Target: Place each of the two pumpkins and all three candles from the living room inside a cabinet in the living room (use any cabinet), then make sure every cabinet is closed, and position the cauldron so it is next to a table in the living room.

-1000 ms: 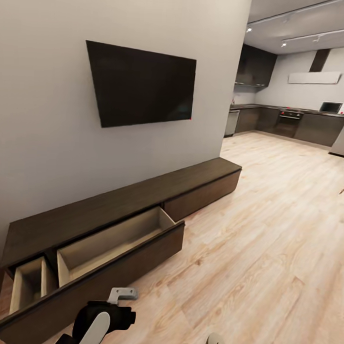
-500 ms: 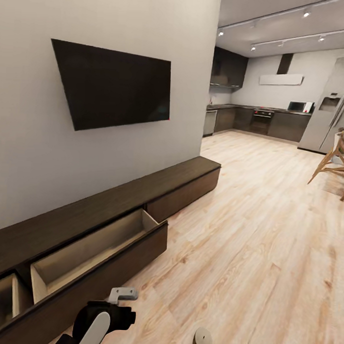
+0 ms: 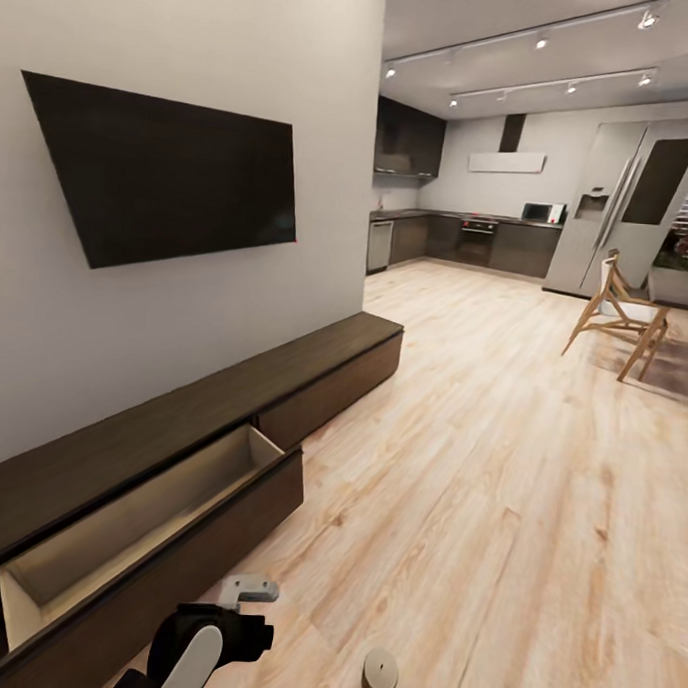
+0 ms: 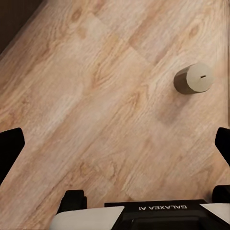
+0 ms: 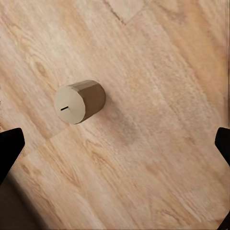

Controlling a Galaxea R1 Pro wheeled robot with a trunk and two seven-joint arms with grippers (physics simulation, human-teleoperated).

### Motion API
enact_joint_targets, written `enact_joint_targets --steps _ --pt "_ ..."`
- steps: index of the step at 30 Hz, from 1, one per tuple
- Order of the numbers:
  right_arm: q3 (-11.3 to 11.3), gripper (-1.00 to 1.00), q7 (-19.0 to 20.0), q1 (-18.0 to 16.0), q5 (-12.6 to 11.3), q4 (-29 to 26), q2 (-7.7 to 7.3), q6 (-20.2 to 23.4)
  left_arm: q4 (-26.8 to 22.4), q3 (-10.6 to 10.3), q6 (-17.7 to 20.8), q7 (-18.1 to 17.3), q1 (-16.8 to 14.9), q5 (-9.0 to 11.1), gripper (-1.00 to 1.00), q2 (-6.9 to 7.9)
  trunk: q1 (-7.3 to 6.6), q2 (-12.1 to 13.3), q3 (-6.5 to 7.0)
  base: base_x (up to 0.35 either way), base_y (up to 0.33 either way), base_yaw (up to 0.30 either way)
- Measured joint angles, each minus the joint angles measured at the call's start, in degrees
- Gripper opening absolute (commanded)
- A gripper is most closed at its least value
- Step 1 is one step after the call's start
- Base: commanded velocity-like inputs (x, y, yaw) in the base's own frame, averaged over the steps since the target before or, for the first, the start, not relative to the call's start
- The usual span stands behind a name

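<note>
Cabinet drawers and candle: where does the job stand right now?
Done: nothing confirmed. The open drawer of the cabinet shows a bare pale interior where visible. In hand: nothing; the left gripper and right gripper are open over the floor, with one candle standing on it between them. Left: stow that candle, find the other items, shut the drawer.

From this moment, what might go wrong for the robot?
1. A candle stands on the floor just ahead of the base; driving on might knock it over or roll it away.
2. A drawer of the cabinet is pulled out into the walkway, so an arm or the base may strike it while turning.
3. The drawer looks empty and open; it could be forgotten and left unclosed.
</note>
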Motion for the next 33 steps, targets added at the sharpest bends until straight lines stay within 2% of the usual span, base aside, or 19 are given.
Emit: enact_joint_targets --steps 18,33 --pt "0.06 1.0 -0.03 0.0 0.03 -0.01 -0.01 -0.98 0.03 -0.01 0.01 0.0 0.0 0.01 1.0 -0.08 0.01 0.0 0.64 -0.01 -0.018 -0.234" --pt "0.0 1.0 -0.03 -0.01 -0.02 -0.09 0.05 -0.96 0.0 0.0 0.0 0.0 0.01 0.0 1.0 -0.06 0.01 0.01 0.69 -0.109 -0.199 -0.024"
